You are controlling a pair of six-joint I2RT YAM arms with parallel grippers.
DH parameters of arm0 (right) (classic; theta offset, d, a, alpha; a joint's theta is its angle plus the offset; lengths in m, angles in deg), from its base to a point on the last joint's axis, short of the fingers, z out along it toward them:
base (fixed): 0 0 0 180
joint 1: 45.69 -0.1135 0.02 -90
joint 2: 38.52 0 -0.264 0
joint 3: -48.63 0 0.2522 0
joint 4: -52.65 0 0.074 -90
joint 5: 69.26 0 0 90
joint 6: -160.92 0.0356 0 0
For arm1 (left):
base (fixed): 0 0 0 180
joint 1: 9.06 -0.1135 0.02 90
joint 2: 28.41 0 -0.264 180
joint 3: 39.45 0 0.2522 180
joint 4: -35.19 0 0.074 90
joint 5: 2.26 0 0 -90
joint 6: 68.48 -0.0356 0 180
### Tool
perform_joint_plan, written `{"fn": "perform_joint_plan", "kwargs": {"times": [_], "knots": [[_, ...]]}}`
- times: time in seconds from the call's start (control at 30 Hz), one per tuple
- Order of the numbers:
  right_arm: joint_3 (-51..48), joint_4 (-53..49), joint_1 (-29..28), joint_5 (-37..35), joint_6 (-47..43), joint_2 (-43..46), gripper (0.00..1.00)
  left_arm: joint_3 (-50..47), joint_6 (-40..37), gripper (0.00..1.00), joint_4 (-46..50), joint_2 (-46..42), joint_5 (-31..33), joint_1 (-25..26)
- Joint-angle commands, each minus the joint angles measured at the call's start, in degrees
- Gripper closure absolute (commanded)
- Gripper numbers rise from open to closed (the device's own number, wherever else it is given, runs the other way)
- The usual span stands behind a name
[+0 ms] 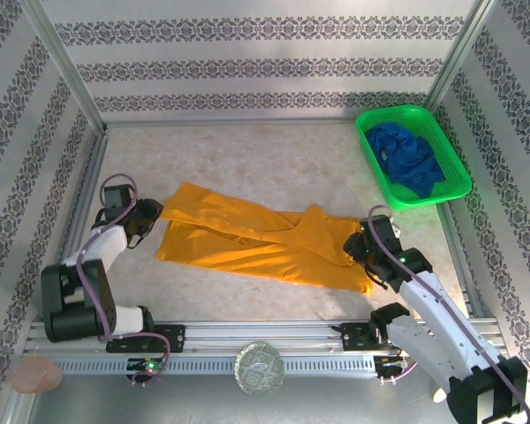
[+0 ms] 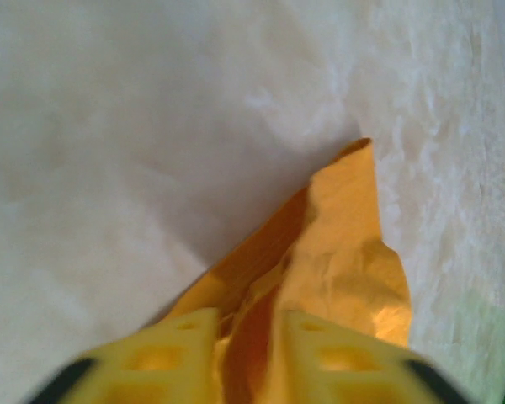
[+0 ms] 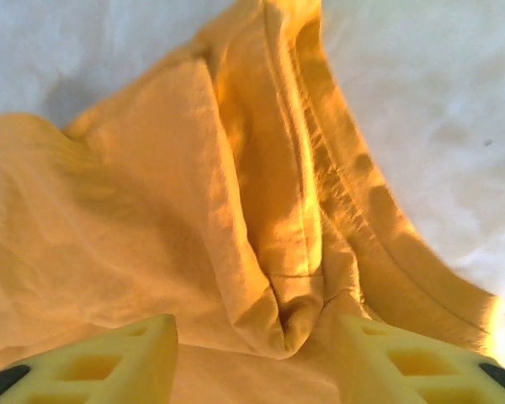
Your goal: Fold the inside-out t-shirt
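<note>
The inside-out t-shirt (image 1: 256, 238) lies in a long, rumpled band across the middle of the tabletop (image 1: 274, 159) — soft, light cloth that I expect to sag and bunch, so I judge a hem or seamed edge the surest place to take it. My left claw (image 1: 148, 221) sits at its left end, jaws a little parted with a fold between them; my right claw (image 1: 364, 252), at its right end, is spread wide over bunched cloth — neither looks to be pinching.

Pale mottled table (image 1: 274, 150) carries the mustard t-shirt (image 1: 247, 238) lying stretched out, plus a green basket (image 1: 393, 113) (far right corner)
</note>
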Motion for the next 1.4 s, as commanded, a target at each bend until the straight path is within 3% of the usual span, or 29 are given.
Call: {"fn": "perform_joint_plan", "kwargs": {"times": [0.0,0.1,0.33,0.57,0.7,0.8,0.83,0.9,0.93,1.13,1.3,1.33,1.37], "knots": [[3.9,-2.2,2.4,-4.5,-1.3,0.0,0.45,-1.0,1.6,0.37,4.6,-7.4,5.0,-1.1],[7.9,1.6,5.5,1.2,-6.7,-8.0,0.46,0.2,0.2,0.24,5.6,-11.0,6.8,-1.1],[20.9,9.9,4.0,15.1,-19.6,-33.6,0.41,11.3,-4.4,0.24,4.8,2.2,-5.9,2.3],[27.1,11.7,1.1,14.7,-20.9,-46.6,0.35,15.7,-6.6,0.24,4.0,13.6,-7.7,10.9],[28.1,12.0,0.4,12.1,-20.1,-50.4,0.32,14.4,-5.7,0.24,1.6,17.0,-7.3,13.0],[28.7,12.8,0.2,12.1,-20.2,-52.8,0.39,12.9,-4.9,0.24,-0.1,19.0,-7.1,13.6],[28.9,12.9,0.1,12.4,-20.4,-53.1,0.48,12.3,-4.8,0.24,-0.4,19.6,-6.7,13.7],[29.2,12.8,-0.1,13.2,-21.2,-52.6,0.88,11.5,-4.6,0.25,-0.6,20.7,-5.9,13.7],[28.9,12.8,-0.2,13.6,-21.6,-51.5,1.00,11.1,-4.5,0.25,-0.7,21.3,-5.6,13.7],[22.2,11.1,-4.0,12.5,-19.8,-37.8,1.00,9.5,-4.4,0.26,-1.4,23.6,-4.8,13.7],[11.7,9.4,-15.4,8.0,-11.0,-25.7,1.00,8.9,-4.2,0.26,-2.4,24.1,-4.7,13.6],[9.3,9.1,-18.9,8.0,-8.3,-23.3,0.95,8.9,-4.3,0.26,-2.3,24.1,-4.9,13.6],[7.6,7.6,-22.3,7.2,-5.4,-20.7,0.76,9.1,-4.4,0.26,-2.2,24.1,-4.9,13.6]]}}
